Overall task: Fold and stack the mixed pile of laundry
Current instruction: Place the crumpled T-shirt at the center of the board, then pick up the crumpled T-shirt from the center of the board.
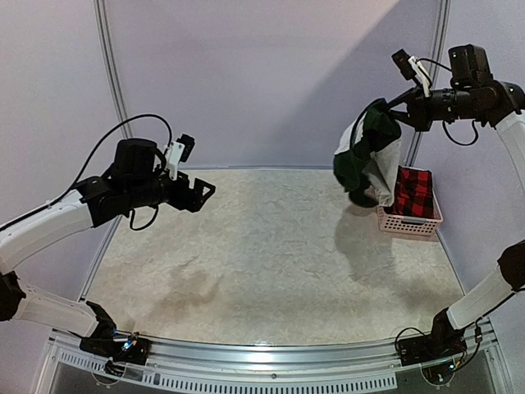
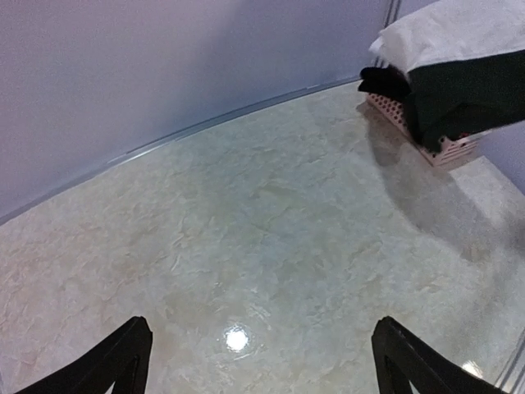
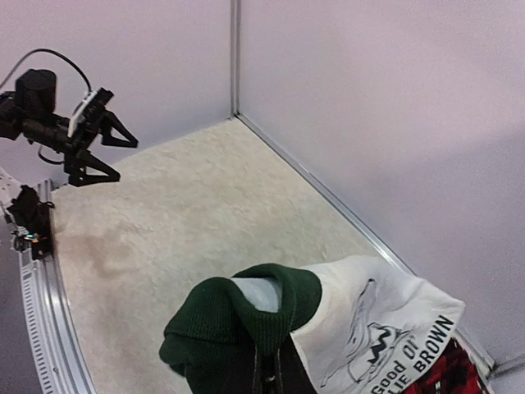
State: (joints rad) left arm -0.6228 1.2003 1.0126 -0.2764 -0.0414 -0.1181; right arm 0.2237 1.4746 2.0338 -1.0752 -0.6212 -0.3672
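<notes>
The right end effector (image 1: 397, 113) is closed tight on the ribbed green edge of a green-and-white garment (image 1: 365, 156). The garment hangs in the air above the pink basket (image 1: 408, 223) at the far right of the table (image 1: 246, 271), and the red-and-black checked shirt (image 1: 413, 193) lies inside that basket. The left end effector (image 1: 202, 194) stands wide and holds nothing, over the left part of the table. The garment looks light and very soft, so I think it will sag and twist from one grip point; a second hold on a hem corner or shoulder should spread it flat.
</notes>
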